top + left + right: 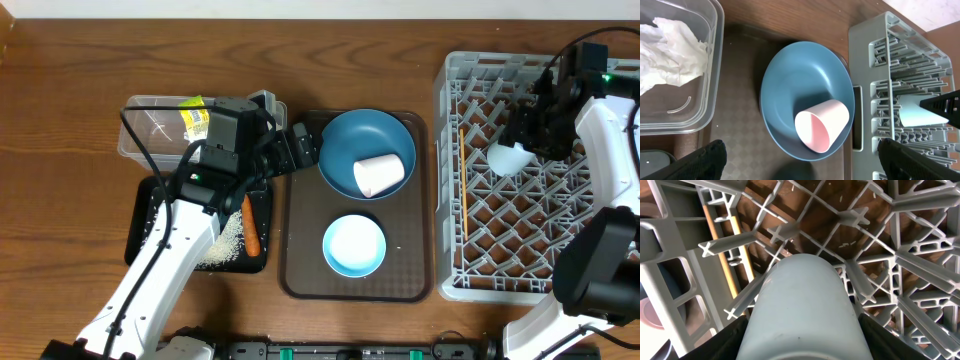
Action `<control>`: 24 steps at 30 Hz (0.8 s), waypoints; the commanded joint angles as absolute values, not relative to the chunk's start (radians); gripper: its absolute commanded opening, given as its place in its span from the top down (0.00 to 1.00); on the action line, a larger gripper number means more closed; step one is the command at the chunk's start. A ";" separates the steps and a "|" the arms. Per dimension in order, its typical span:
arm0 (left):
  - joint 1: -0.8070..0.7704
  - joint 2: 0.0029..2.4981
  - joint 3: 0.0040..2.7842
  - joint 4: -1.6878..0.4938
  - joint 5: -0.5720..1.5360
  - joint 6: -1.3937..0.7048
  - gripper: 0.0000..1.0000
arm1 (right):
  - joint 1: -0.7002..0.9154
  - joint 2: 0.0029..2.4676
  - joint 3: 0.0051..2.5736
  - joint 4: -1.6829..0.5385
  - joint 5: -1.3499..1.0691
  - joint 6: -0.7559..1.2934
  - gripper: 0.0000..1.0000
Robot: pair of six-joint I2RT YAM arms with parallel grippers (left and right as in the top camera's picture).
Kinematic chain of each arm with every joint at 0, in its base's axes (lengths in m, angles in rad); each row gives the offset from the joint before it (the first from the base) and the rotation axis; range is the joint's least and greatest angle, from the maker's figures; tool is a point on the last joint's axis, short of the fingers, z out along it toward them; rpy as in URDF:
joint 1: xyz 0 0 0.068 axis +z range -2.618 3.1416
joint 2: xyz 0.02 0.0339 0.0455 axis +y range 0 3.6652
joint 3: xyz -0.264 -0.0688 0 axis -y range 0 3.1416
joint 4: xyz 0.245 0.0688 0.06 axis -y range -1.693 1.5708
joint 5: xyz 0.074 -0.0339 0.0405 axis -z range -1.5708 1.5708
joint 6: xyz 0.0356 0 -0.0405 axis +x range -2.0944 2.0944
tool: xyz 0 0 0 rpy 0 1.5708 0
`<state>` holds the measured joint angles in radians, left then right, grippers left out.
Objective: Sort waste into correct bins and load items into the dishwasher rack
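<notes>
A: What is hidden from above?
B: The left arm (170, 250) covers part of the black tray (140, 225).
A: And close up?
B: The white tissue (670, 50) runs off at 9 o'clock. The light blue cup (802, 310) runs off at 6 o'clock, so one end can't be seen.

The left arm (170, 250) slants up from the near-left edge. The left gripper (300, 148) points right, its fingers (700, 160) spread wide and holding nothing. The right arm (612, 140) bends leftward. The right gripper (516, 148) angles down, fingers (727, 342) clamped on a light blue cup (802, 310).
</notes>
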<state>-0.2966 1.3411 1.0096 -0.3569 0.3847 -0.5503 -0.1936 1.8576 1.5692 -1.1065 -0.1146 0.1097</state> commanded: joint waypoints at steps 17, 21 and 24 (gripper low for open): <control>-0.298 1.343 1.027 -0.358 0.373 -0.548 0.01 | -0.197 1.850 1.667 -1.193 -0.102 0.088 0.20; -0.298 1.343 1.027 -0.358 0.373 -0.548 0.01 | -0.195 1.849 1.803 -1.332 -0.113 0.087 0.21; -0.298 1.343 1.027 -0.358 0.373 -0.548 0.01 | -0.186 1.841 1.885 -1.429 -0.113 0.088 0.22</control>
